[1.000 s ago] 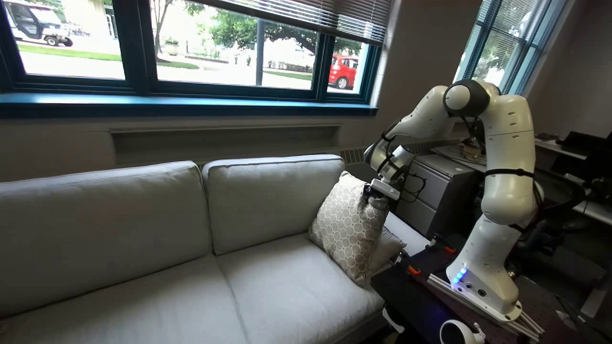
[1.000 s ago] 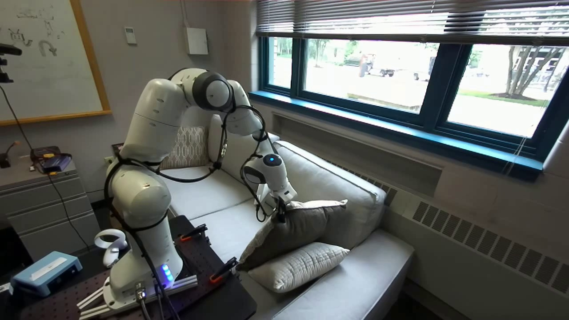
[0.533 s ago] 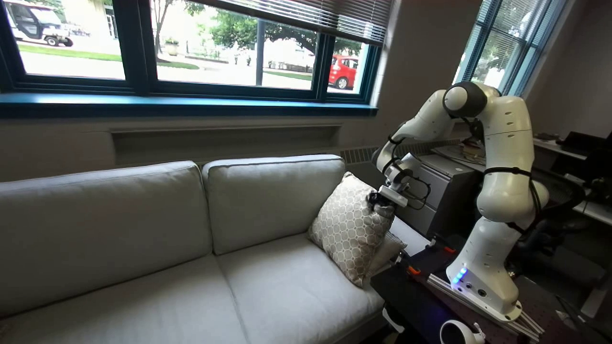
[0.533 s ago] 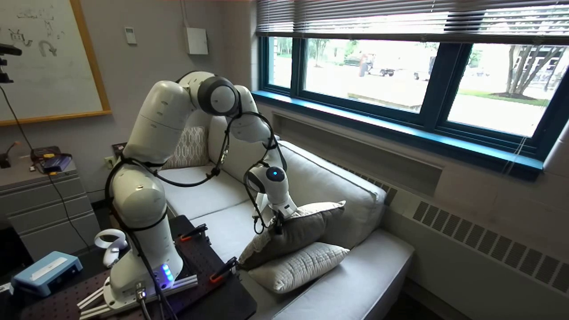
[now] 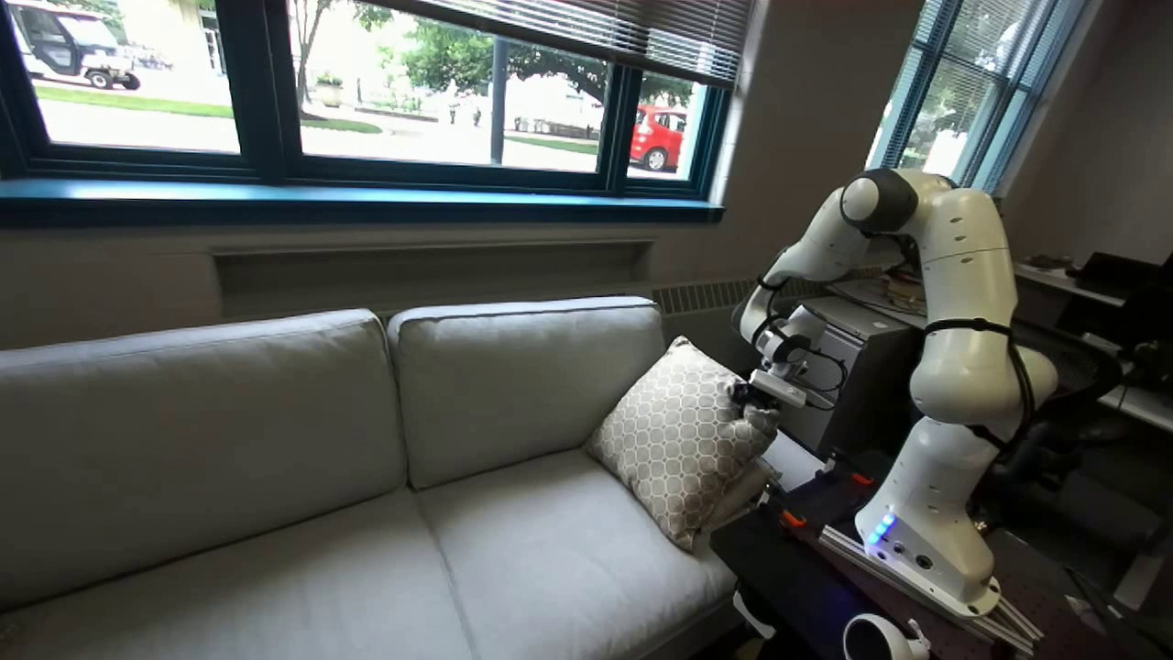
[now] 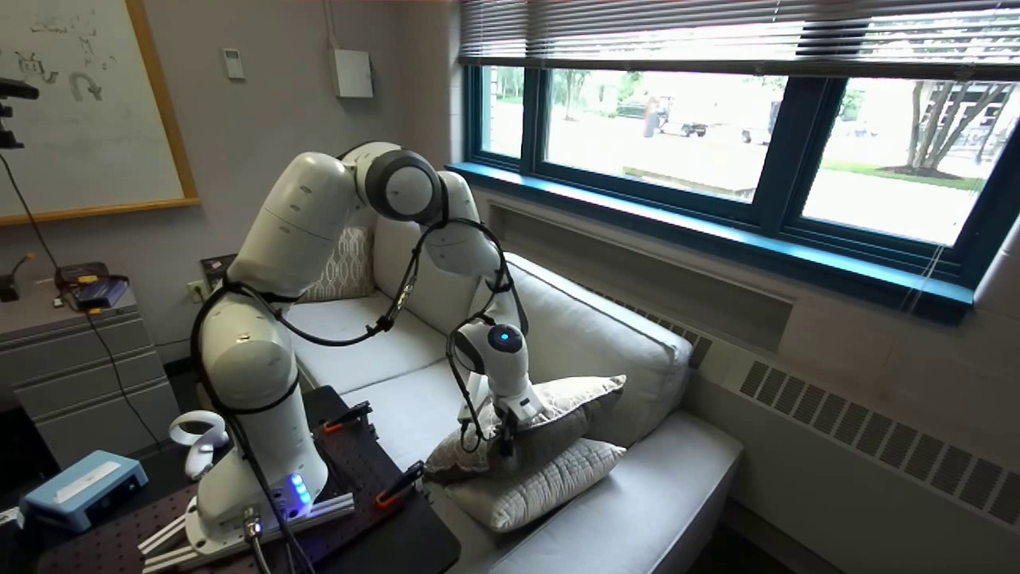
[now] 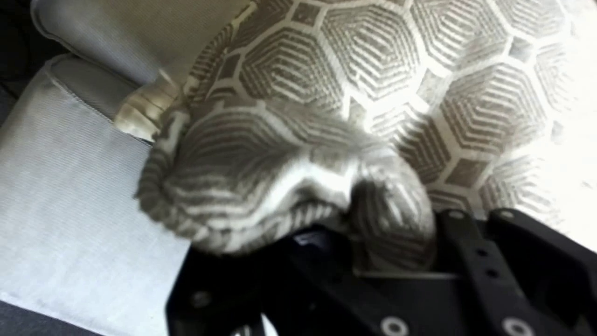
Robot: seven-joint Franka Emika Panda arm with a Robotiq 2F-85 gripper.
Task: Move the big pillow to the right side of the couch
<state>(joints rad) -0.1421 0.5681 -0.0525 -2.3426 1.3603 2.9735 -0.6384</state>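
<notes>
While pincer (image 5: 750,400) grips bunched edge of big pillow (image 5: 669,435), pillow leans over smaller pillow (image 6: 550,485) on couch (image 5: 541,541).

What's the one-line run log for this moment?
tool: closed on bunched fabric of big pillow | pose: tilted, partly over smaller pillow | location: couch, near armrest | release: not yet

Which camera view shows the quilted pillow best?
An exterior view: the quilted pillow lies mostly exposed there. In an exterior view with the big pillow in front, only a sliver shows; the wrist view shows at most an uncertain corner.
</notes>
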